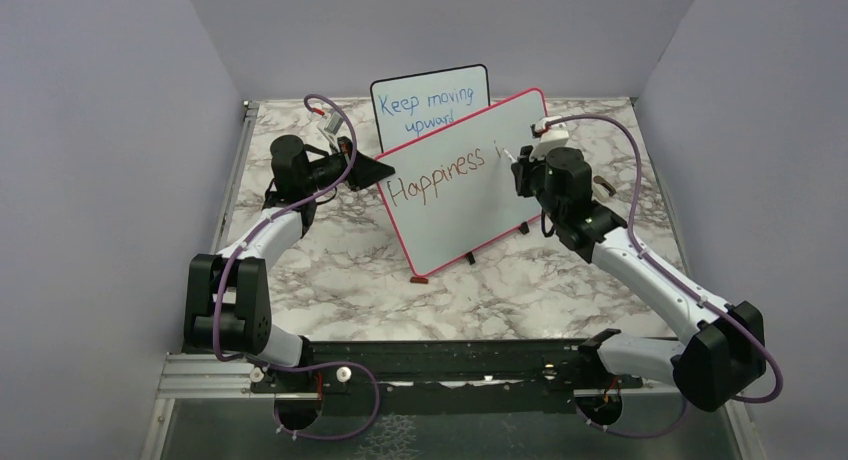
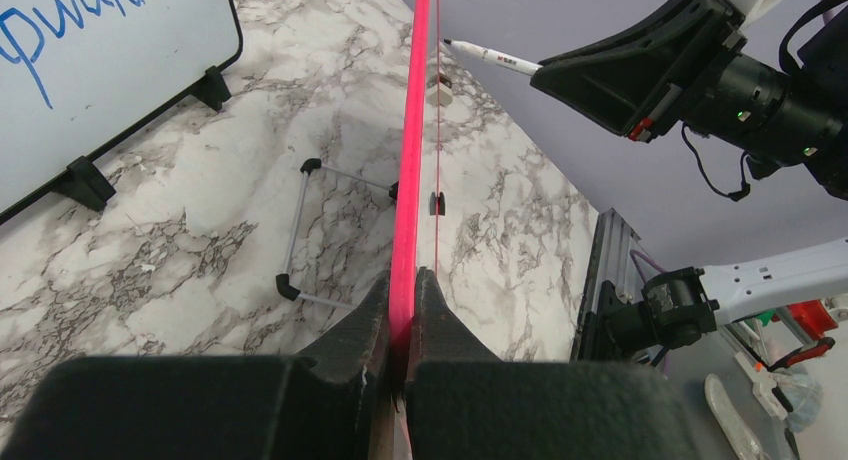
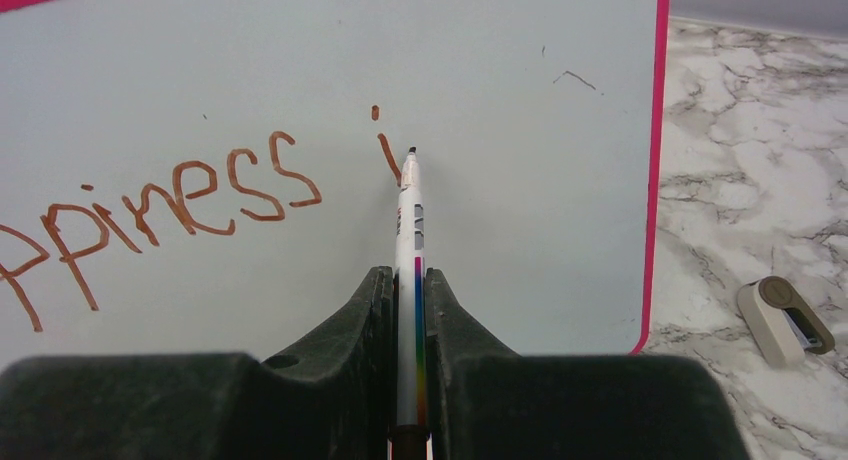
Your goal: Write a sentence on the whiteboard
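The whiteboard, white with a pink-red frame, stands tilted on small black feet at mid table. Brownish-red writing, the sentence, reads "Happiness i". My left gripper is shut on the board's left edge; in the left wrist view the pink frame runs up from between the fingers of that gripper. My right gripper is shut on a white marker. Its tip sits just right of the "i", close to the board surface. The marker also shows in the left wrist view.
A smaller black-framed board with blue "Keep moving upward" leans behind the whiteboard. A beige marker cap or eraser lies on the marble table right of the board. The whiteboard's wire stand rests behind it.
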Tool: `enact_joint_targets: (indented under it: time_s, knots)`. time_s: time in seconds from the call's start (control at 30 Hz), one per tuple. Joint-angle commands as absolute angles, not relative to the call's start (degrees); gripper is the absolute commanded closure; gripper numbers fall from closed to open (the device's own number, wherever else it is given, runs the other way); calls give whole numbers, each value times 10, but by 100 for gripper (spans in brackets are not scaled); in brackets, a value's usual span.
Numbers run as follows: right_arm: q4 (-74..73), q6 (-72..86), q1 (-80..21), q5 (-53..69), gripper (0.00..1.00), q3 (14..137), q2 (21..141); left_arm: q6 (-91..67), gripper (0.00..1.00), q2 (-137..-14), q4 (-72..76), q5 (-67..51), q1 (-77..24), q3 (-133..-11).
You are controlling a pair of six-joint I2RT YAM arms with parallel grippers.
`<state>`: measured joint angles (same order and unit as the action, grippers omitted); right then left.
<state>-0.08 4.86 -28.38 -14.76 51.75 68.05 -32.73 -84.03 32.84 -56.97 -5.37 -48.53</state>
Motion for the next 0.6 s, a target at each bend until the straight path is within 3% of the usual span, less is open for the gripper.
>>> enact_joint_targets:
  time_s: [0.0,0.57]
  knots:
    - [31,40,-279,-147,99,548,690,-283,100,-855,283,-564,-56,-484]
    - [24,44,-276,-138,99,551,714,-282,100,-856,282,-563,-55,-484]
